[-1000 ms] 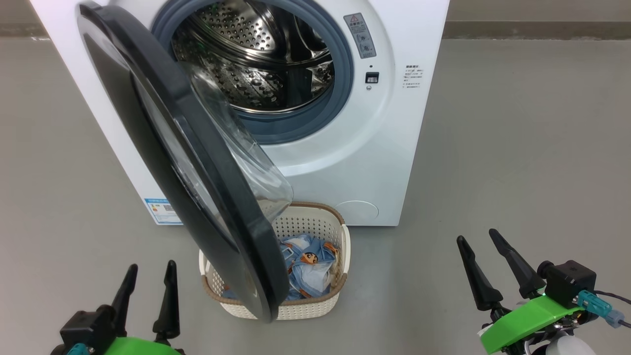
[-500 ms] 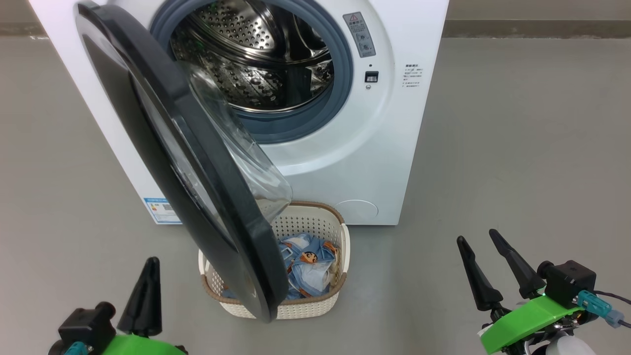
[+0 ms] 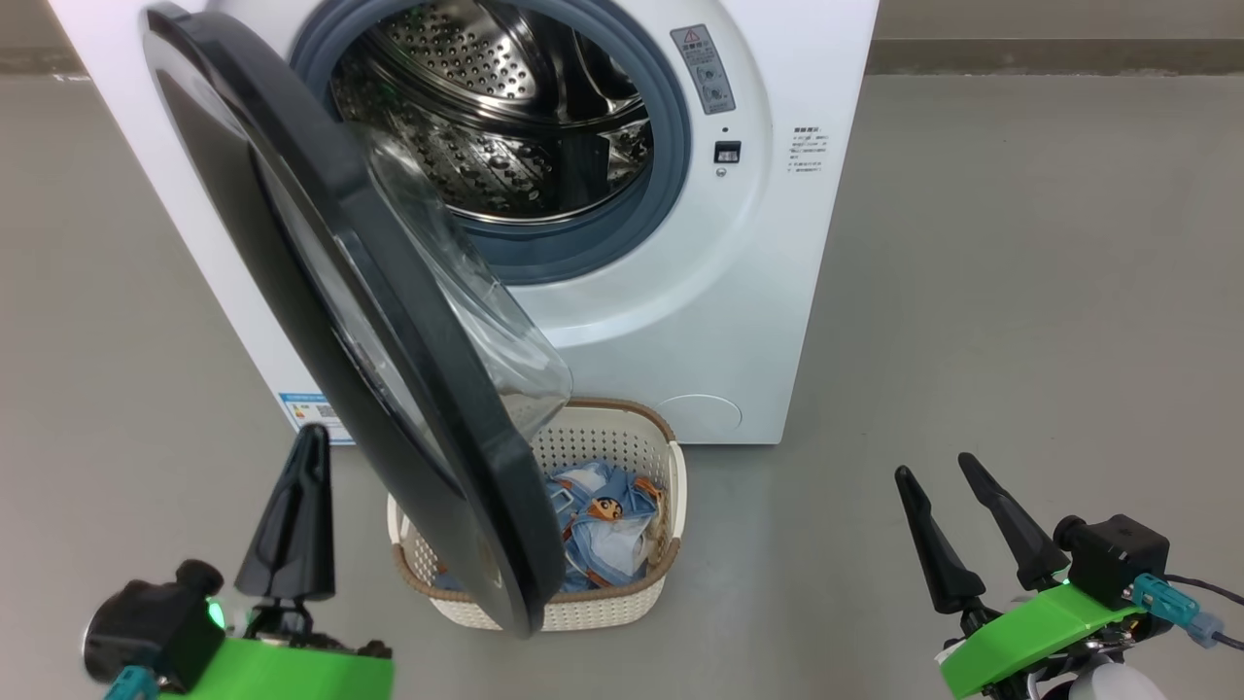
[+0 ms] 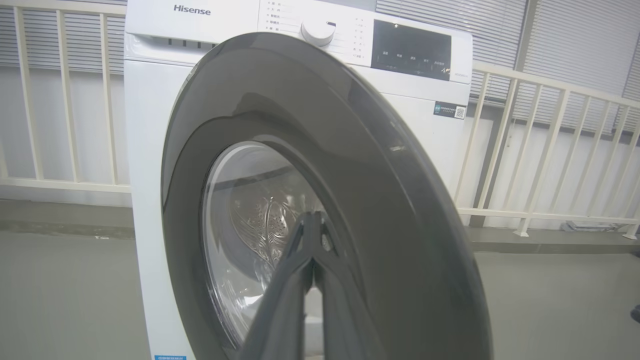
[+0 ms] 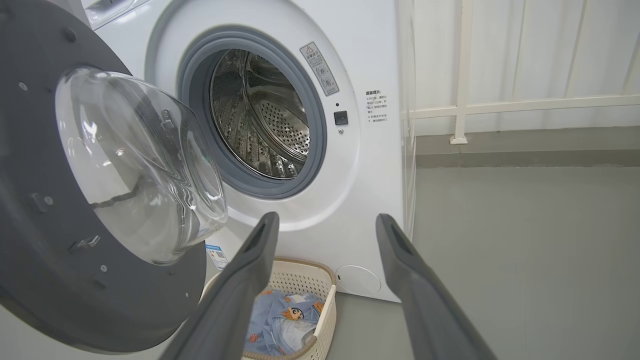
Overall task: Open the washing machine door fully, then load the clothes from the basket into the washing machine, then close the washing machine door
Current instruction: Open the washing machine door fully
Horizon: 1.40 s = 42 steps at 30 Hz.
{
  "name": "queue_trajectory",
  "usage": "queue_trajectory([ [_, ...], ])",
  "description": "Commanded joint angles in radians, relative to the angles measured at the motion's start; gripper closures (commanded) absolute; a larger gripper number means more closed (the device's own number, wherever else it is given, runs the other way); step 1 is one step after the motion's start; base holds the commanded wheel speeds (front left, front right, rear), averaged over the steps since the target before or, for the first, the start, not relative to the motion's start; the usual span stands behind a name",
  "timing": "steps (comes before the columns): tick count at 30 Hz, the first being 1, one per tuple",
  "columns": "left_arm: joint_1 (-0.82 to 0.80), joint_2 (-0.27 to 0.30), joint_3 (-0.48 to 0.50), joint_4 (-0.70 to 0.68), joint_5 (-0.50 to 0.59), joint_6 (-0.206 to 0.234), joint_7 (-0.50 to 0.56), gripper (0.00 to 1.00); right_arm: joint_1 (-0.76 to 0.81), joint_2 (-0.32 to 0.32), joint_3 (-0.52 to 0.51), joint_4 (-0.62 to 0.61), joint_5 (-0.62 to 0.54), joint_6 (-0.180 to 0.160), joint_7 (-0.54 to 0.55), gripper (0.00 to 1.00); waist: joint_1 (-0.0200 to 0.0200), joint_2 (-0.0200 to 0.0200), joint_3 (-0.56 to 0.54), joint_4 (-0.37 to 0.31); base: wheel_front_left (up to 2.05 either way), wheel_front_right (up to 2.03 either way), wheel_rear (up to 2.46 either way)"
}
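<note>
The white washing machine stands ahead with its steel drum exposed. Its round black door hangs partly open, swung out over the basket. The cream basket sits on the floor against the machine's front, with the light blue printed clothes inside. My left gripper is shut on nothing, fingers together, just left of the door's outer face; in the left wrist view its tips point at the door's glossy face. My right gripper is open at the lower right, apart from everything. The right wrist view shows the door's glass bowl.
Grey floor spreads to the right and left of the machine. A pale railing and shuttered wall stand behind the machine. The door's lower edge overhangs the left part of the basket.
My left gripper's fingers closed together, and the arm has risen and moved forward toward the door. The right gripper and the door have stayed put.
</note>
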Motion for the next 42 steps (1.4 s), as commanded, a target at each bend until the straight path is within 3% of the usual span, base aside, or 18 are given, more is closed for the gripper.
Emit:
queue_trajectory([
  [1,-0.049,0.009,0.016,-0.068,0.014,-0.002,-0.006,1.0,-0.019,-0.002,0.02,-0.027,-0.014,0.003,-0.012,0.0,0.0,0.0,0.0,-0.002,0.0,0.0,0.0],
  [10,-0.057,0.015,-0.105,-0.259,-0.048,-0.002,0.022,1.0,-0.024,0.01,0.025,-0.035,-0.013,0.003,-0.012,0.0,0.0,0.0,0.002,-0.028,0.0,0.0,0.0],
  [18,-0.051,0.015,-0.19,-0.275,-0.067,-0.002,0.051,1.0,-0.031,0.018,0.029,-0.038,-0.012,0.003,-0.012,0.0,0.0,0.0,0.006,-0.075,0.0,0.0,0.0],
  [30,-0.036,0.019,-0.245,-0.06,-0.116,-0.002,0.077,1.0,-0.034,0.025,0.026,-0.038,-0.012,0.003,-0.012,0.0,0.0,0.0,0.024,-0.14,0.0,0.0,0.0],
  [42,-0.068,0.016,-0.218,0.1,-0.142,0.009,0.045,1.0,-0.034,0.03,0.023,-0.033,-0.014,0.003,-0.012,0.0,0.0,0.0,0.035,-0.128,0.0,0.0,0.0],
])
